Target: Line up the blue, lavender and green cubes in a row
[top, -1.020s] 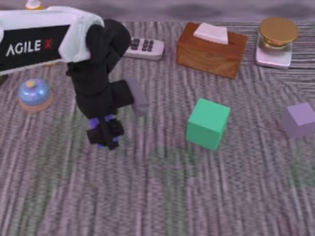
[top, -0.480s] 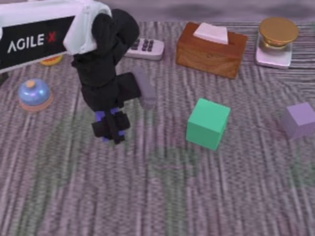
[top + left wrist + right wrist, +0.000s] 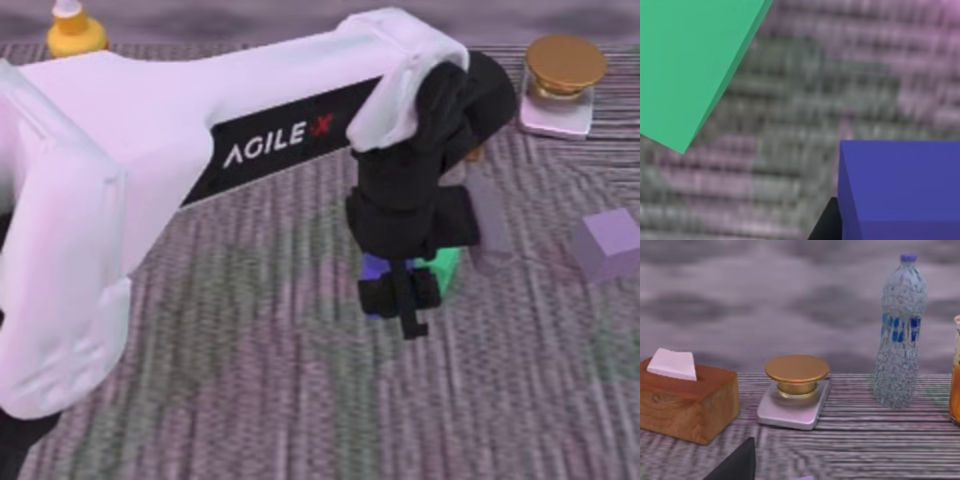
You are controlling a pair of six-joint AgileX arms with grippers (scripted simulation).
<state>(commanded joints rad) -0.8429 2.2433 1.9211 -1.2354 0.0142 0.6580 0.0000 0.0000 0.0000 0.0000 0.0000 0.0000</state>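
Note:
My left gripper (image 3: 400, 296) reaches across the middle of the table and is shut on the small blue cube (image 3: 375, 268), which is held just left of the green cube (image 3: 446, 268). The black wrist hides most of the green cube in the top view. In the left wrist view the blue cube (image 3: 900, 185) sits against a dark finger (image 3: 827, 226), and the green cube (image 3: 685, 60) lies apart from it across a strip of cloth. The lavender cube (image 3: 607, 243) rests alone near the right edge. My right arm is out of the top view.
A gold-topped scale (image 3: 562, 85) stands at the back right and a yellow bottle (image 3: 75, 30) at the back left. The right wrist view shows the wooden tissue box (image 3: 685, 400), the scale (image 3: 795, 390) and a clear water bottle (image 3: 897, 335).
My left arm has swung to the right with the blue cube, from the left-middle of the table to beside the green cube. The arm now covers the remote, the bell and the tissue box.

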